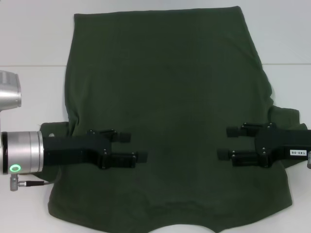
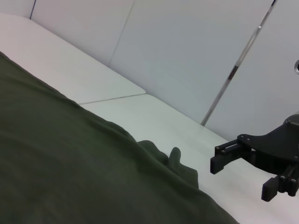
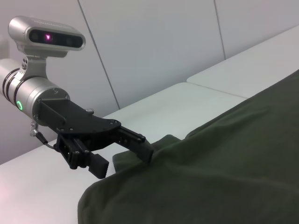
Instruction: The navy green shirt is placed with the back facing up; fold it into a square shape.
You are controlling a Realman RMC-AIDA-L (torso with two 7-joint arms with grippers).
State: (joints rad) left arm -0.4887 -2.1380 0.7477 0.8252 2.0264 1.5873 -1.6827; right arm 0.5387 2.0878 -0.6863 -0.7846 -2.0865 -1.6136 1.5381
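Head view: left claw (image 1: 132,147), right claw (image 1: 228,142) both open over navy green shirt (image 1: 165,97) on table (image 1: 29,39).

Lay as soft, matt dark olive cloth, the navy green shirt (image 1: 170,97), finely woven and gently rumpled at its edges, over a smooth, matt white table (image 1: 29,41). Looked like matt black plastic or painted metal with small screws, the left gripper (image 1: 133,148) and right gripper (image 1: 226,142), both with fingers spread apart. Gleamed in brushed, satin silver metal, the left wrist cuff (image 1: 22,151), with a small glowing green ring of light on its side.
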